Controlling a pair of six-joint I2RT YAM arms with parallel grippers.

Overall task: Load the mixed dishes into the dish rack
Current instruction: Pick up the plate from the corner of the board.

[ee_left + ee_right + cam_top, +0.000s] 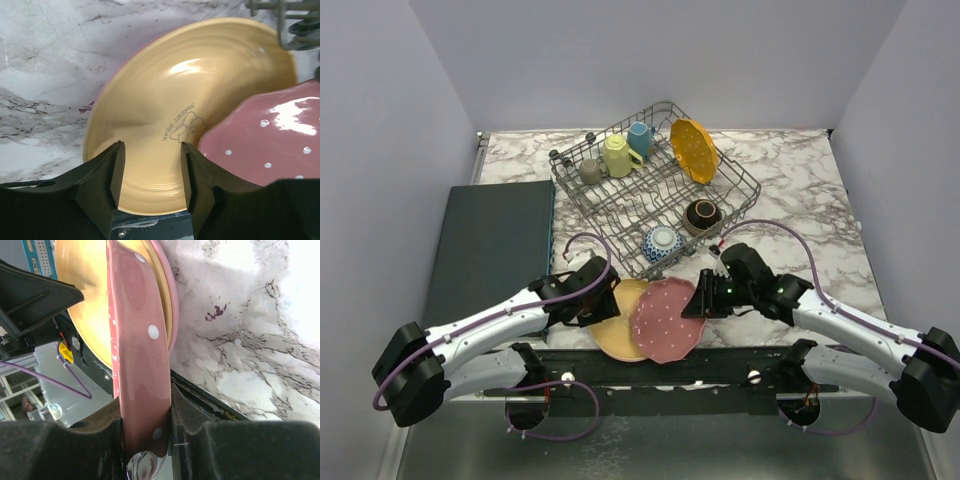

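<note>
Mugs (617,155), bowls (702,213), orange plate (693,150) sat racked; right fingers (200,440) clenched pink dotted plate (665,320), left fingers (100,190) released, peach plate (615,330) pending.

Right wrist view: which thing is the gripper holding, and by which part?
The right gripper pinches the pink dotted plate by its rim. The left gripper is open, holding nothing.
</note>
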